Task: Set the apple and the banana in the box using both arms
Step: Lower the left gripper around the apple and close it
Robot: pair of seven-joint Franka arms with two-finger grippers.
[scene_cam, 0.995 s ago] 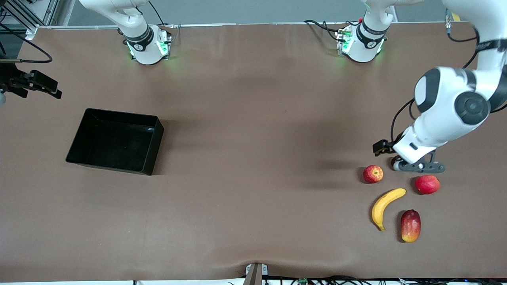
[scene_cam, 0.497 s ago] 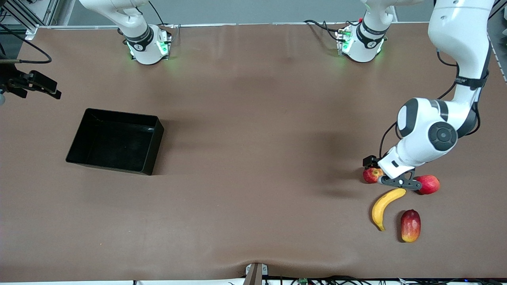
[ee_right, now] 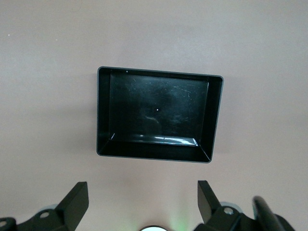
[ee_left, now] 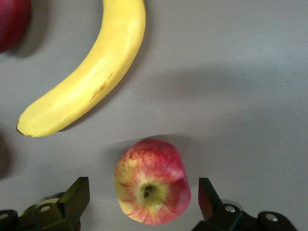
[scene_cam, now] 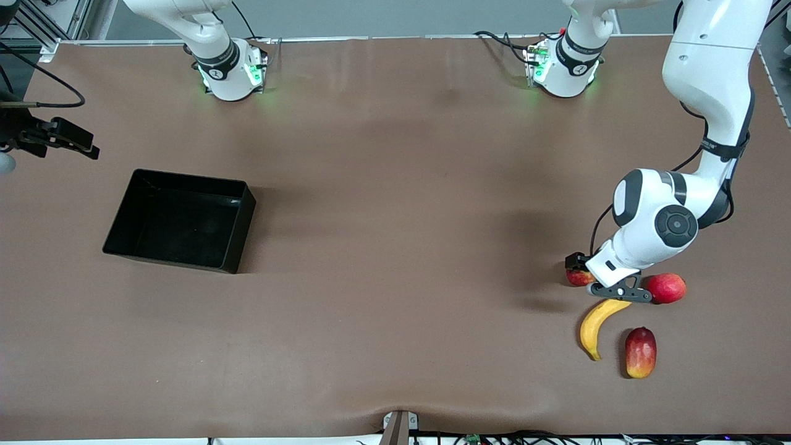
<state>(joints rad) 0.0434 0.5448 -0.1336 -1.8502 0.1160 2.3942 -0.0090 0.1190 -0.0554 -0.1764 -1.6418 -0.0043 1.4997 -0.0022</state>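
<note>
On the brown table (scene_cam: pixel 395 247), toward the right arm's end, the black box (scene_cam: pixel 180 220) is sitting with nothing inside it, well apart from the fruit at the left arm's end. The left arm (scene_cam: pixel 692 154) is reaching down over that fruit, and the left gripper (ee_left: pixel 143 202) is hanging right over the apple (ee_left: pixel 152 181) with its jaws spread wide, one finger on either side and neither touching the skin. The right gripper (ee_right: pixel 139 204) is waiting high above the box, jaws likewise apart. The banana (scene_cam: pixel 600 319) is lying just beside the apple, nearer to the front camera than it. A mango (scene_cam: pixel 640 352) is resting beside the banana. A plain red fruit (scene_cam: pixel 667 287) is sitting near the apple, with the gripper between the two.
</note>
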